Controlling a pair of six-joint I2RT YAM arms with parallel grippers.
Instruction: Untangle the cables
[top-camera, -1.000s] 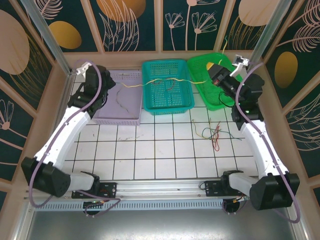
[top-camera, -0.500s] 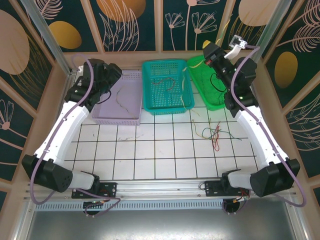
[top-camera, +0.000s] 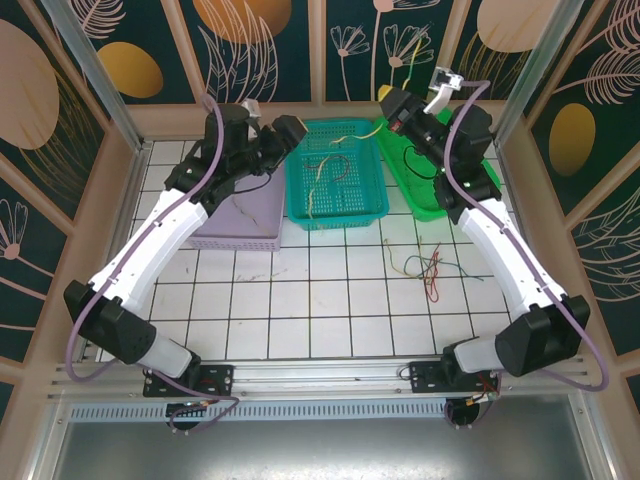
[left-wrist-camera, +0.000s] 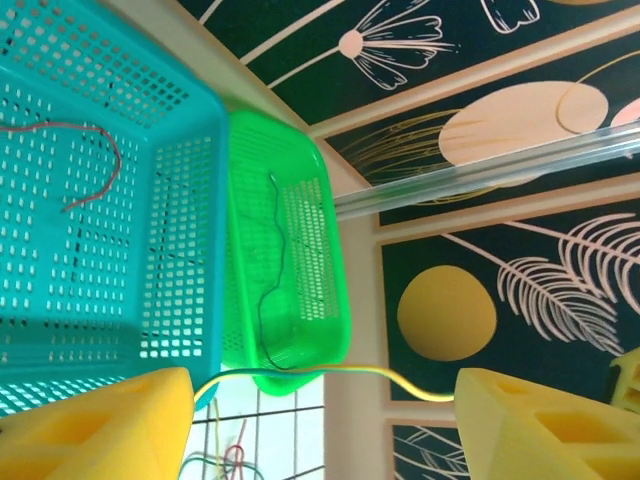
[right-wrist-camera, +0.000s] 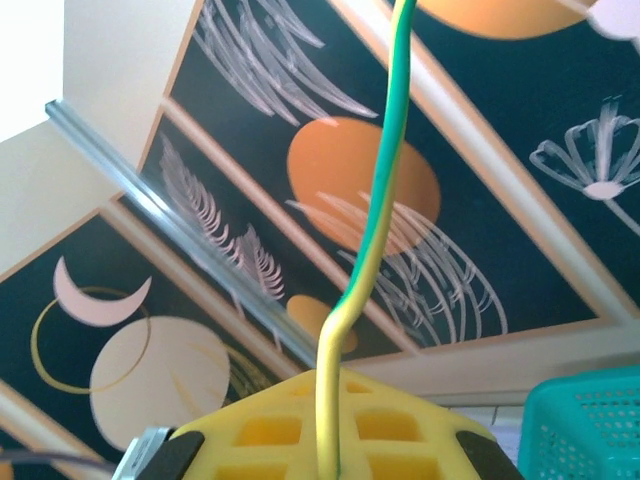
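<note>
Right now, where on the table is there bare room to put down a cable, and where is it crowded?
Bare: the tiles from the purple basket and the teal basket down to the rail. Crowded: the loose cables on the tiles in front of the green basket, and the back row, taken by the three baskets.

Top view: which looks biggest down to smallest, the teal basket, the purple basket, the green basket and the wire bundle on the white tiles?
1. Teal basket, seen whole.
2 and 3. Purple basket and green basket: about alike, each partly hidden, so I can't rank them.
4. Wire bundle, smallest.
</note>
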